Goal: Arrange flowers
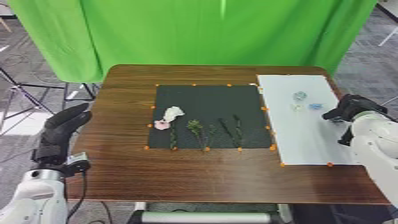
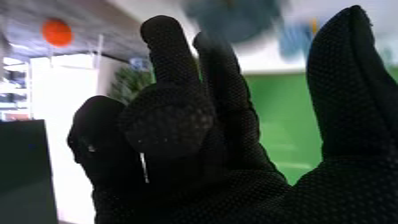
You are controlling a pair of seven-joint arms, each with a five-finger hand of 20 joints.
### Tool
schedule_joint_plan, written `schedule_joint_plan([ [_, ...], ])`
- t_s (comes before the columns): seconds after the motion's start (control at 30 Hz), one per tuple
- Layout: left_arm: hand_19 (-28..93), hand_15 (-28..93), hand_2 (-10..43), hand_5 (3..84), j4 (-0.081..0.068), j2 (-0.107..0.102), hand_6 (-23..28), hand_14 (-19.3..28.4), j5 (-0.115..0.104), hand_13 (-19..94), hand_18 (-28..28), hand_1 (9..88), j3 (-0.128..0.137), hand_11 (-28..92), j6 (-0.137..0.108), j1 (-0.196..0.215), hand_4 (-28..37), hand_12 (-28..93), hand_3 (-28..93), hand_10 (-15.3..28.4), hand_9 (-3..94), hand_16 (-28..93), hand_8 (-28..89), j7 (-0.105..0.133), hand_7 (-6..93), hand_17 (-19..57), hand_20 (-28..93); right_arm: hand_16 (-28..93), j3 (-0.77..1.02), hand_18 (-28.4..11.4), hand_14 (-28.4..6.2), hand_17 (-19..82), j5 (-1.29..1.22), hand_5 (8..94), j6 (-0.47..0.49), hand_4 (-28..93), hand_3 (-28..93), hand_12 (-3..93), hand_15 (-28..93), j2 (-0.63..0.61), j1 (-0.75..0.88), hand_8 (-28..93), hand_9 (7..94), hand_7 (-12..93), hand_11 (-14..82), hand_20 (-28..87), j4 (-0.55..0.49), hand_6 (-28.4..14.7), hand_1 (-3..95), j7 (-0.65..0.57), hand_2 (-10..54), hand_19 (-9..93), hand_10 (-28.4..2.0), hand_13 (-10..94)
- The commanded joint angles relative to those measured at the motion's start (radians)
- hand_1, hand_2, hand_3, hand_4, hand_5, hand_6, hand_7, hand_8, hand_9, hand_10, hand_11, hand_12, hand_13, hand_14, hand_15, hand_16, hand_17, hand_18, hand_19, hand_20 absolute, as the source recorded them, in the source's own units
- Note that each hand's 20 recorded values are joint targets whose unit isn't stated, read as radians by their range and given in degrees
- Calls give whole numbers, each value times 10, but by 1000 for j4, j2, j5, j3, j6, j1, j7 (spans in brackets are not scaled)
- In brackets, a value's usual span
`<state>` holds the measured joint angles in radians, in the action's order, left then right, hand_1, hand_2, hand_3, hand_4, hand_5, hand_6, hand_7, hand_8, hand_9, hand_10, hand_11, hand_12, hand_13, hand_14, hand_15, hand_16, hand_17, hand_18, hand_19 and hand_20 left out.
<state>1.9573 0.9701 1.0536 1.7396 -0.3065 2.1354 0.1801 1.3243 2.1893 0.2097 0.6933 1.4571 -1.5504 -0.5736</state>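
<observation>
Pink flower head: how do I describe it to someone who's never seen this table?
On the brown table, find the dark mat beside the white sheet. Near the mat's left edge are two flower heads; the pink flower head is nearer the robot. It is smaller than the white flower head just beyond it.

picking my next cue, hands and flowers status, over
Left hand open, beside table. Right hand open, empty, near blue flower on white sheet. Pale flower beside the blue one, might snag.
</observation>
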Motion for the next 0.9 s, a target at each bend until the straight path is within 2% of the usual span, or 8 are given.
schedule_joint_plan([
  [0.03, 118, 157, 135, 421, 14, 15, 23, 155, 6, 390, 93, 440, 0, 232, 0, 26, -145, 63, 649, 133, 456, -45, -109, 5, 187, 104, 153, 316, 10, -172, -22, 570, -3, 575, 21, -158, 621, 239, 619, 19, 43, -37, 704, 212, 175, 551, 5, -6, 296, -29, -95, 932, -144, 887],
  [0.2, 116, 158, 133, 421, 17, 19, 22, 155, 6, 389, 93, 437, 6, 231, 1, 35, -146, 64, 650, 133, 456, -45, -107, -1, 187, 104, 151, 318, -15, -168, -13, 574, -9, 598, -14, -169, 638, 267, 624, 26, 50, -37, 736, 255, 248, 553, -9, -6, 393, -50, -95, 932, -130, 896],
  [0.23, 115, 158, 132, 421, 18, 21, 23, 156, 5, 389, 93, 437, 6, 231, 1, 36, -146, 64, 651, 133, 456, -45, -107, -1, 186, 104, 151, 318, -13, -167, -11, 577, -12, 599, -7, -177, 631, 272, 627, 27, 52, 47, 739, 261, 261, 557, -16, -6, 424, -52, -95, 932, -127, 897],
  [0.3, 113, 157, 132, 421, 20, 21, 23, 155, 5, 389, 93, 436, 7, 232, -1, 39, -147, 65, 651, 133, 456, -46, -107, -2, 186, 103, 150, 320, -23, -165, -7, 580, -18, 601, -36, -180, 596, 364, 632, 26, 54, 172, 758, 276, 243, 562, -21, -3, 491, -44, -95, 932, -112, 900],
  [0.4, 111, 156, 132, 422, 18, 20, 23, 156, 3, 389, 92, 436, 9, 232, -2, 36, -148, 65, 651, 133, 457, -45, -107, 1, 185, 102, 149, 323, -49, -162, 0, 590, -12, 628, -103, -173, 558, 518, 646, 24, 48, 233, 819, 320, 182, 573, -22, 3, 583, -34, -95, 932, -85, 907],
  [0.53, 110, 156, 132, 421, 16, 16, 23, 156, 3, 389, 93, 436, 10, 232, 0, 31, -149, 65, 651, 133, 457, -45, -106, 2, 185, 102, 149, 324, -69, -156, 6, 601, -1, 687, -172, -182, 559, 530, 646, 16, 35, 220, 869, 358, 185, 578, -45, -3, 634, -34, -95, 932, -79, 919],
  [0.73, 109, 156, 132, 422, 14, 9, 23, 156, 3, 389, 93, 434, 10, 232, 4, 19, -150, 65, 651, 133, 457, -45, -106, -1, 185, 101, 148, 329, -122, -153, 11, 609, 13, 708, -248, -187, 557, 517, 641, -11, -45, 203, 886, 356, 178, 580, -140, -11, 647, -22, -95, 932, -82, 928],
  [0.9, 108, 156, 132, 424, 14, 8, 24, 156, 4, 389, 92, 431, 3, 231, 7, 10, -150, 65, 649, 133, 458, -45, -106, 0, 185, 98, 146, 333, -235, -151, 12, 612, -4, 714, -250, -190, 557, 517, 639, -6, -175, 203, 891, 353, 172, 581, -197, -12, 650, 7, -95, 932, -82, 929],
])
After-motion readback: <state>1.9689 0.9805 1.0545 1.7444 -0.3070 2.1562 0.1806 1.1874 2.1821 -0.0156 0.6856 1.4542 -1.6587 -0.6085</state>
